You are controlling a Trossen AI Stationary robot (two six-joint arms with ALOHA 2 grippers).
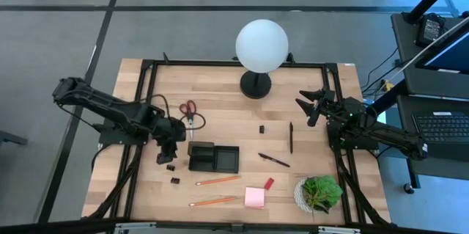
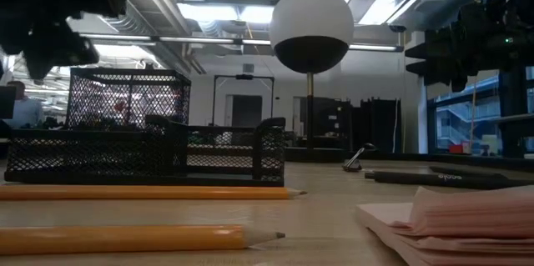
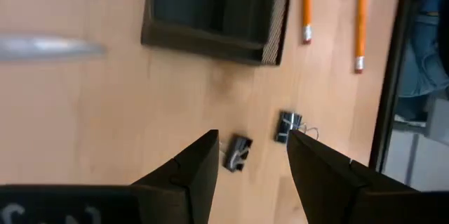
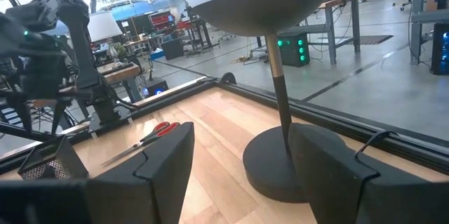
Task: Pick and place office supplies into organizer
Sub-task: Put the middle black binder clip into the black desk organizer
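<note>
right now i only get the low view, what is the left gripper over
observer: the left gripper hangs open above a black clip that lies on the table, just off the organizer's left end
operator: any more clips there
observer: yes, a second clip lies beside it, on the side toward the pencils
operator: and the right gripper
observer: the right gripper waits open beside the lamp, holding nothing
</note>
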